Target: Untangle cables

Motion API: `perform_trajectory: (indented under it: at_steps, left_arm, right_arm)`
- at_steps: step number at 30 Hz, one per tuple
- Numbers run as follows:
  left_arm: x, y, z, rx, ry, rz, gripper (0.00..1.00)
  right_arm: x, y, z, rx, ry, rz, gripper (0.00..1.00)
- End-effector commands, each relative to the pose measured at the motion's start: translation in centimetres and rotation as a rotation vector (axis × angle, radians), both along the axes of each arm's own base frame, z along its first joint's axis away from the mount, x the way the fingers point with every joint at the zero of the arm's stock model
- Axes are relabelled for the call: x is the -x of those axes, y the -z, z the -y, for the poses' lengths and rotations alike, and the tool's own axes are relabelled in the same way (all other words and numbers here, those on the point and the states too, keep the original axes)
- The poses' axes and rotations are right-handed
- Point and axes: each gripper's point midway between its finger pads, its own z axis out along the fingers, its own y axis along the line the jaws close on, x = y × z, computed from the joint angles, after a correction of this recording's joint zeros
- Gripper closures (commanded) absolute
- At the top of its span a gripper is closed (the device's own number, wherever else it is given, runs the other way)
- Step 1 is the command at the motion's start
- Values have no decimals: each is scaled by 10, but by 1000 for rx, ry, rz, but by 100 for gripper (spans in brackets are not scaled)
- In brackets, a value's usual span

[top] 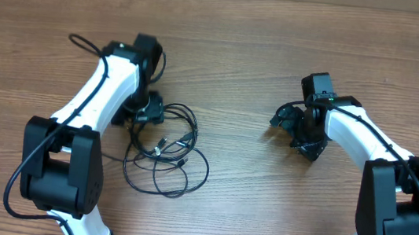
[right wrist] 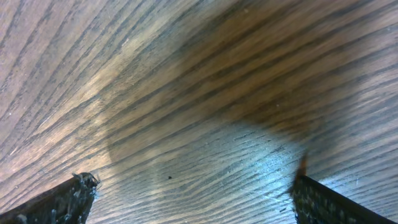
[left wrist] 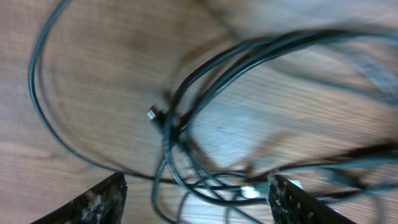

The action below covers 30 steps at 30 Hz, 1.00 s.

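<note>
left of centre on the table (top: 297, 40), the cables (top: 164, 150) lie as one loose heap of overlapping black loops, with the left claw (top: 149, 112) poised at the heap's far edge. its fingers (left wrist: 93, 202) stand wide apart in the left wrist view, with only wood and cord below them, so it grips nothing. the right claw (top: 282, 116) hangs well apart from the heap, over bare wood, and its fingers (right wrist: 59, 202) are spread too, empty. the step in hand looks like a repeat pick: choosing one strand to draw out. to do it well, i would aim for a plug (left wrist: 152, 113) end rather than a mid-loop, since an end can be led back through the crossings, while a loop pulled from the middle may cinch the knot. that small plug sits where several strands cross, so the fingers should come down straddling one cord only, close on it low against the wood, and lift slowly. the right claw would help by coming over to pin the rest of the heap, or the whole bundle will likely drag along. the wrist view is blurred, so which strand owns the plug cannot be told.
</note>
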Motion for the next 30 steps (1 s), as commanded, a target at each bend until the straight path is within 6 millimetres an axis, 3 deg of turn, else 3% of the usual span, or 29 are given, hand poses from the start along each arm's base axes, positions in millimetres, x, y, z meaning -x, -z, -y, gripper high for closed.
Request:
perform_trajectory:
  at_steps: [1, 4, 9, 12, 18, 23, 30]
  left_arm:
    - [19, 20, -14, -70, -37, -44, 31]
    - [29, 37, -13, -53, -39, -53, 36]
    - [31, 70, 15, 102, -46, -5, 65]
    - [24, 82, 39, 236, -43, 51, 96]
    - [2, 73, 103, 517, -52, 141, 96]
    - [-35, 59, 151, 587, 91, 344, 96]
    - [-66, 27, 214, 628, 284, 606, 96]
  right_arm:
    - [0, 4, 3, 16, 5, -1, 0]
    - [0, 4, 3, 16, 5, -1, 0]
    - [0, 4, 3, 16, 5, -1, 0]
    - [-1, 4, 3, 15, 5, 2, 0]
    - [-1, 4, 3, 15, 5, 2, 0]
    - [-1, 4, 3, 15, 5, 2, 0]
    - [-1, 4, 3, 15, 5, 2, 0]
